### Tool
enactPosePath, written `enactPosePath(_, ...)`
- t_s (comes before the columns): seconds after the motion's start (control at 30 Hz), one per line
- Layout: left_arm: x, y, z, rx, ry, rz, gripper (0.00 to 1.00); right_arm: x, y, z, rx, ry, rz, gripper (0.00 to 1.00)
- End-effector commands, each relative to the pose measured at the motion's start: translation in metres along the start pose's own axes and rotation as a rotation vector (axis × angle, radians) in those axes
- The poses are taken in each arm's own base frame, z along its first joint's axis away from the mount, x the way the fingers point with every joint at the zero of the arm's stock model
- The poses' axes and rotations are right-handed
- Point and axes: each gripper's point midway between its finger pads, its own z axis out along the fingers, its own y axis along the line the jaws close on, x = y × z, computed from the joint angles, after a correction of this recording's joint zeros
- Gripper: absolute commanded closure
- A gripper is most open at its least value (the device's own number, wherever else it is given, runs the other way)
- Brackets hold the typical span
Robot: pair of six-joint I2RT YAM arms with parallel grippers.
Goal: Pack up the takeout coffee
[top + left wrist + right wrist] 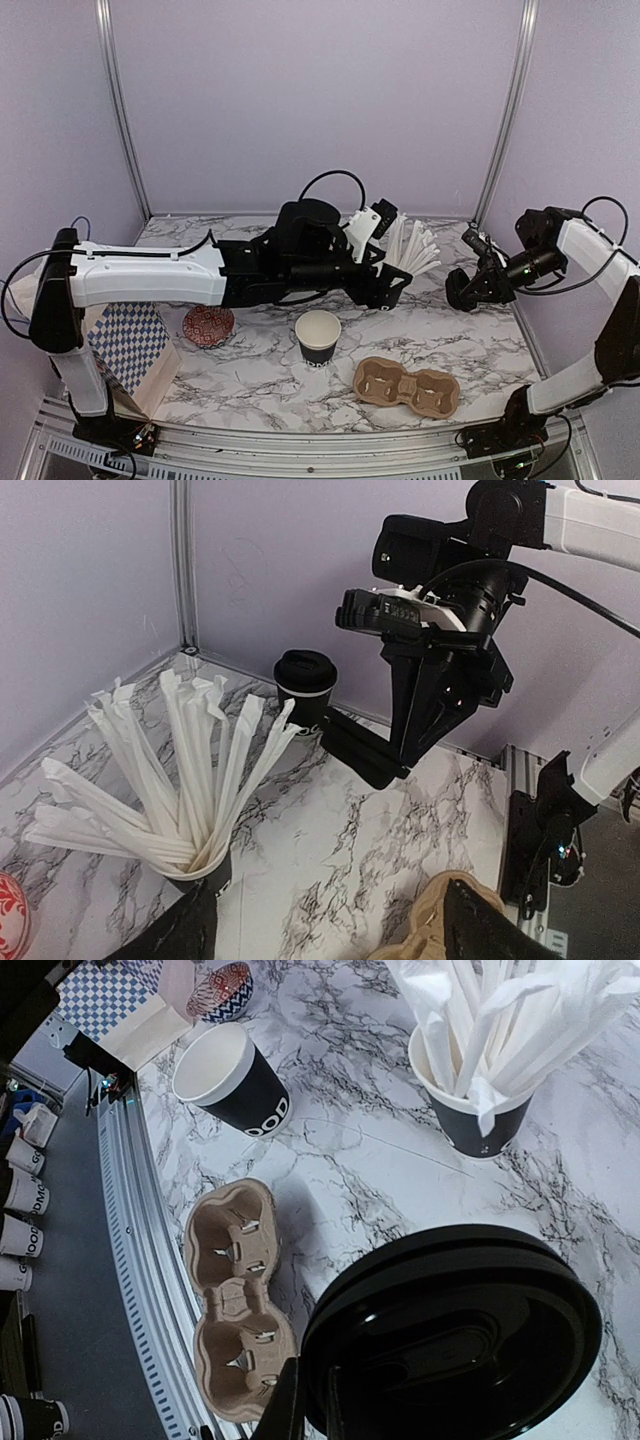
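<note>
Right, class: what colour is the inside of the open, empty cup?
White; the open cup shows it best in the right wrist view.

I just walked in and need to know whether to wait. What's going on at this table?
The right gripper is clamped on a loose black lid over the right side of the table. The left gripper hangs open and empty beside the cup of white sticks. A black cup stands at mid-table with no lid. Both holes of the brown carrier tray near the front are empty, so nothing is packed yet.
</note>
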Motion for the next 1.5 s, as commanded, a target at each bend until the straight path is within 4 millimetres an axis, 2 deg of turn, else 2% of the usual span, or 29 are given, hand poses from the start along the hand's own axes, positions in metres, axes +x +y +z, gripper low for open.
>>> enactPosePath(0.0, -0.023, -0.022, 0.030, -0.066, -0.116, -0.109, 0.21, -0.013, 0.014, -0.008, -0.014, -0.029, -0.057, 0.93)
enactPosePath(0.2, -0.019, -0.035, 0.061, -0.108, -0.140, -0.191, 0.22, -0.012, 0.020, -0.009, -0.004, -0.026, -0.070, 0.93)
enactPosePath(0.43, -0.009, -0.039, 0.085, -0.121, -0.138, -0.269, 0.26, -0.013, 0.028, -0.008, -0.006, -0.025, -0.104, 0.93)
enactPosePath(0.73, 0.003, -0.042, 0.110, -0.120, -0.105, -0.279, 0.38, -0.017, 0.037, -0.011, 0.000, -0.034, -0.137, 0.93)
enactPosePath(1.07, 0.019, -0.041, 0.124, -0.127, -0.055, -0.286, 0.51, -0.017, 0.042, -0.011, 0.007, -0.030, -0.152, 0.93)
enactPosePath(1.47, 0.031, -0.040, 0.129, -0.127, -0.035, -0.288, 0.53, -0.023, 0.044, -0.016, 0.027, -0.043, -0.160, 0.94)
